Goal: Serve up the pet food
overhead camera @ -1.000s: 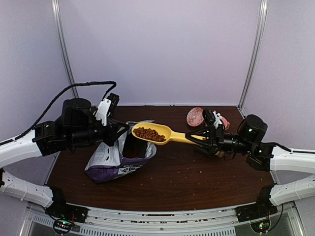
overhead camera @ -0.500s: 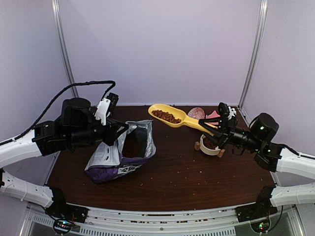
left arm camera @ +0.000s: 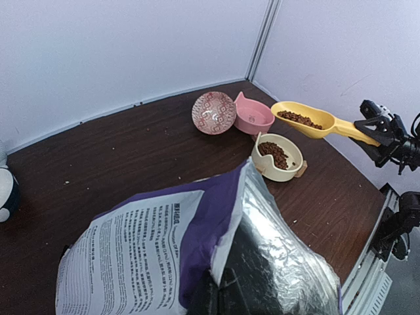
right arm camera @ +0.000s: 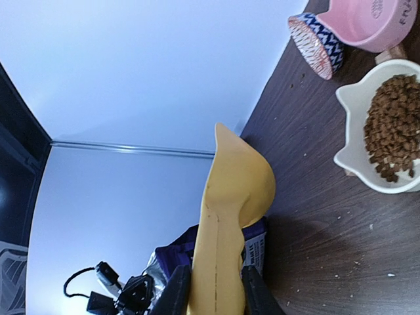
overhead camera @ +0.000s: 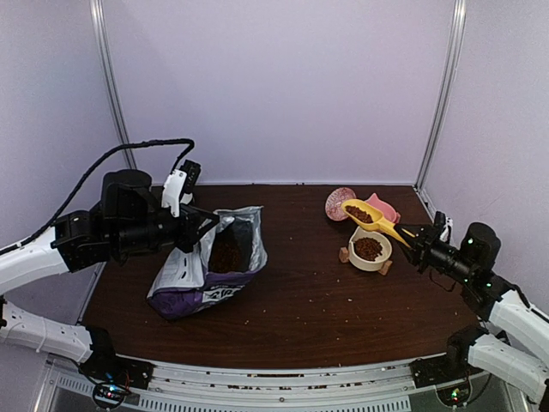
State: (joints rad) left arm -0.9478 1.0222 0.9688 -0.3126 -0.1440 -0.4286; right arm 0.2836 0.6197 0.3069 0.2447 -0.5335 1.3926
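fine print on bag (left arm camera: 131, 243), illegible

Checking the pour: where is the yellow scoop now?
Top view, right side: the scoop, loaded with pet food, is held by the right gripper above the cream bowl's far rim, next to the pink bowl.

One desk (overhead camera: 309, 313) carries three bowls: one patterned bowl (overhead camera: 340, 203), one pink bowl (overhead camera: 385, 209) and one cream bowl (left arm camera: 279, 174). There is one purple bag (overhead camera: 184, 276) and one yellow scoop (left arm camera: 344, 126). Kibble (overhead camera: 368, 248) shows in three batches: one in the cream bowl, one in the scoop, one in the bag. Two arms, the left arm (overhead camera: 81, 242) and the right arm (overhead camera: 502, 300), carry one tool each: left tool (overhead camera: 208, 227), right tool (overhead camera: 412, 233).
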